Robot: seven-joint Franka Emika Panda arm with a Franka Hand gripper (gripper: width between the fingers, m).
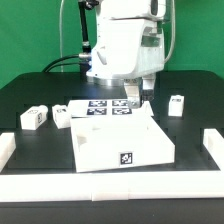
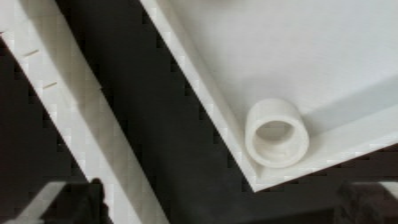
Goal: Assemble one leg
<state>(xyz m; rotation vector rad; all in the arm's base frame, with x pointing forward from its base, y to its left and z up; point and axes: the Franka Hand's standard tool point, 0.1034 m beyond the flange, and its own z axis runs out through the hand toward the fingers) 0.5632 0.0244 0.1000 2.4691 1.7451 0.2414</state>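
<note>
Three small white legs with black tags lie on the black table: two at the exterior view's left and one at the right. The large flat white tabletop lies in the middle. My gripper hangs over the tabletop's near right corner. In the wrist view the gripper is open and empty, with a dark fingertip at each side. Below it are the tabletop's corner and its round socket. No leg shows in the wrist view.
The marker board lies just behind the tabletop; the front rail shows as a white strip in the wrist view. White rails border the work area at the left, right and front.
</note>
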